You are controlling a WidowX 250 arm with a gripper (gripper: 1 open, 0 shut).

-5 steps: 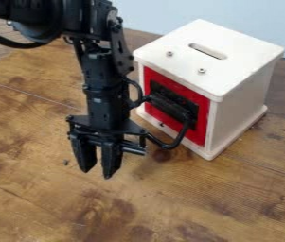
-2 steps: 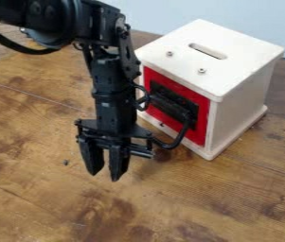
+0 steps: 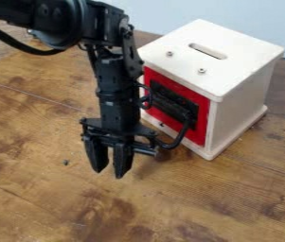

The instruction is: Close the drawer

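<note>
I see a big wooden table (image 3: 56, 189). On it, at the right, sits a small white box (image 3: 240, 90) with a slot on top. The red drawer (image 3: 176, 104) is in the box's front, and its black loop handle (image 3: 170, 132) sticks out toward my arm. The drawer looks nearly flush, so I think little pushing is left. My gripper (image 3: 111, 156) hangs just beside the handle, its two fingers parted and holding nothing.

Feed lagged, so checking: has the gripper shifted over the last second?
Yes. The gripper has moved right in the image, toward the white box and the drawer's black handle. It points down at the table.
</note>
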